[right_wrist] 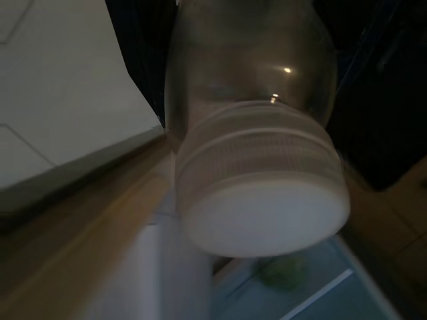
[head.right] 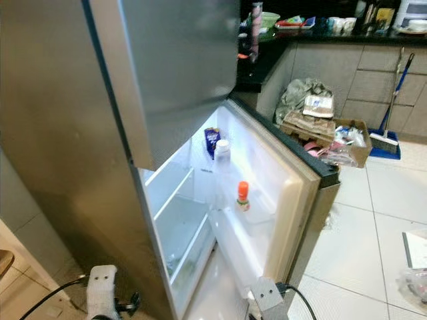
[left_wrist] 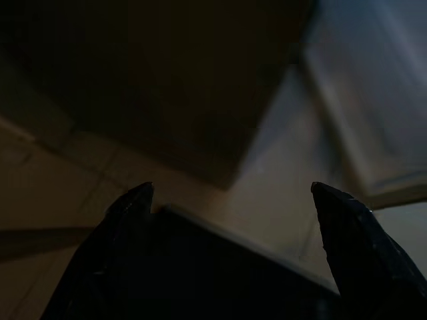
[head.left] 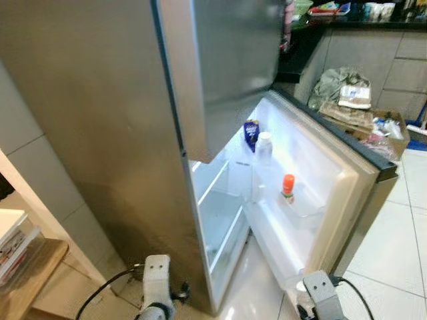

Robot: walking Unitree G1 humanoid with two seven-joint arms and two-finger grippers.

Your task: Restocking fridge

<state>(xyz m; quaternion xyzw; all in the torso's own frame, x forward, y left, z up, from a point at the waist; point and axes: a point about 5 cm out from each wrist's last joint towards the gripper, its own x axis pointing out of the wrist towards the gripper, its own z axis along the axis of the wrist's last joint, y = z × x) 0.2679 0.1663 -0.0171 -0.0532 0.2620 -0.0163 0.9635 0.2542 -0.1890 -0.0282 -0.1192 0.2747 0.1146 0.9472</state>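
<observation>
While fridge door [head.left: 347, 180] stands wide, left pincer [left_wrist: 230, 220] spread, right pincer's grip unclear, jar [right_wrist: 257, 133] close.

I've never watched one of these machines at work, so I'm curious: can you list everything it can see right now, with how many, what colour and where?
Fridge: one, silver, lower door swung open.
Orange-capped bottle: one, clear, on the door shelf.
White-capped bottle: one, pale, further back on the door shelf.
Blue carton: one, beside that bottle.
Cardboard box: one, brown, full of bags, on the floor by the counter.
Broom: one, blue handle, leaning against the cabinets.
Counter: one, dark, with cups and dishes.
White-lidded jar: one, clear, close before the right wrist camera.
Left gripper: black fingers apart, low by the fridge.
Right arm: silver, low by the door.
</observation>
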